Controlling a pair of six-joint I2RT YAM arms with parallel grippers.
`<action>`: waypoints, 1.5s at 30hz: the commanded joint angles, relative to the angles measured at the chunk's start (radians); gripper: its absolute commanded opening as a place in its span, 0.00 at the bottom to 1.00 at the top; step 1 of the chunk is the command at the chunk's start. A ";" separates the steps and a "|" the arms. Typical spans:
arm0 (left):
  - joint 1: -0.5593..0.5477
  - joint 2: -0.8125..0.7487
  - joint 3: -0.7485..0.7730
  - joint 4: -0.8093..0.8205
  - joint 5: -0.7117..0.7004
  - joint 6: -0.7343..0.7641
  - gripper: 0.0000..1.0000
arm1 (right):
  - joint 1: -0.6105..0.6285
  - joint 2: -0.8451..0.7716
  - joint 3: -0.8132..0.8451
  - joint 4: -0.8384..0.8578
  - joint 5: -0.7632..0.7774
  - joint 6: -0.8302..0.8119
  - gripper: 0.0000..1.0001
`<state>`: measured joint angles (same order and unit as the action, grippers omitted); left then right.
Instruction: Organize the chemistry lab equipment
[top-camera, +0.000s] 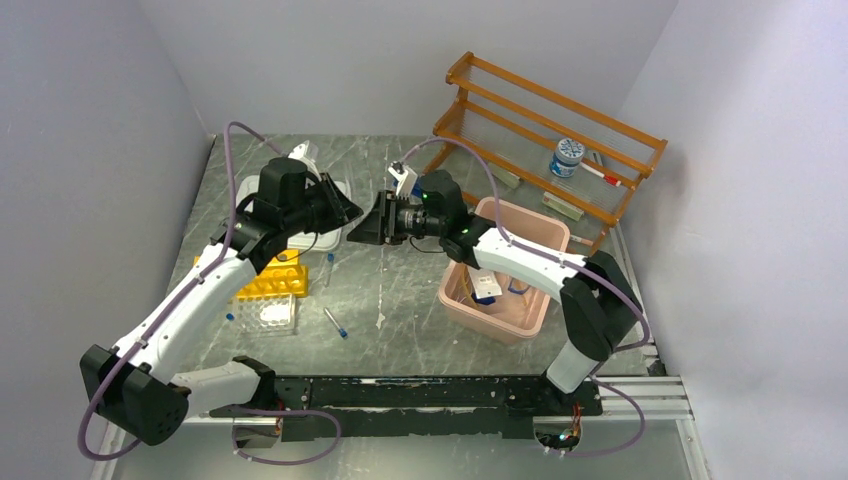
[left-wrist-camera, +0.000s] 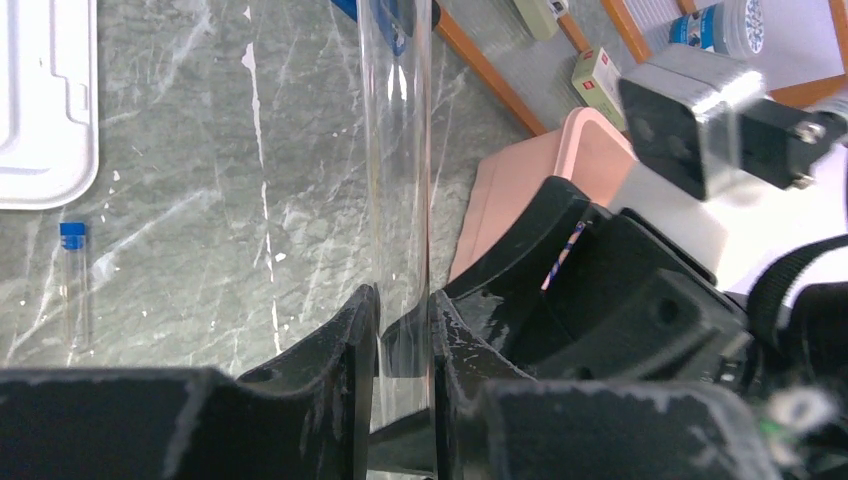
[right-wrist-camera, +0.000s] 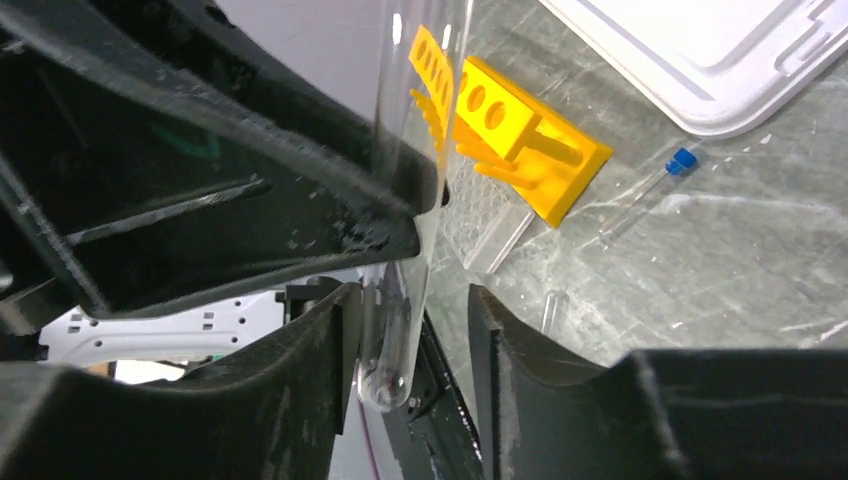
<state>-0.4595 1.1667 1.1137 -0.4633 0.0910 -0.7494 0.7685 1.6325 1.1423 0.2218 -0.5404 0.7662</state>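
Note:
My left gripper (top-camera: 350, 212) (left-wrist-camera: 402, 300) is shut on a clear tube (left-wrist-camera: 398, 180), held in the air over the table's middle. My right gripper (top-camera: 368, 228) (right-wrist-camera: 410, 295) faces it, jaws apart around the tube's rounded end (right-wrist-camera: 392, 380), which lies against one finger. Two blue-capped tubes lie on the table (top-camera: 328, 268) (top-camera: 336, 322); one shows in the left wrist view (left-wrist-camera: 72, 285) and the right wrist view (right-wrist-camera: 650, 190). Goggles and tubing are out of view.
A yellow rack (top-camera: 262, 280) (right-wrist-camera: 510, 130) and a clear rack (top-camera: 272, 314) stand at the left. A white tray (top-camera: 330, 190) (left-wrist-camera: 45, 100) lies behind them. A pink bin (top-camera: 510, 325) holds a white packet (top-camera: 487, 287). A wooden shelf (top-camera: 560, 110) stands back right.

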 joint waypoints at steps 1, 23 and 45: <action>0.007 -0.027 0.019 0.008 0.036 -0.033 0.16 | 0.007 0.033 0.042 0.078 -0.043 0.047 0.41; 0.141 0.049 0.218 -0.108 0.360 0.093 0.67 | 0.005 -0.103 0.026 -0.206 -0.031 -0.459 0.18; 0.171 0.117 0.241 -0.197 0.389 0.109 0.38 | 0.006 -0.087 0.094 -0.395 -0.030 -0.713 0.17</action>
<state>-0.2985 1.2747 1.3418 -0.6636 0.4370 -0.6262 0.7719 1.5501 1.1797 -0.1181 -0.5617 0.1398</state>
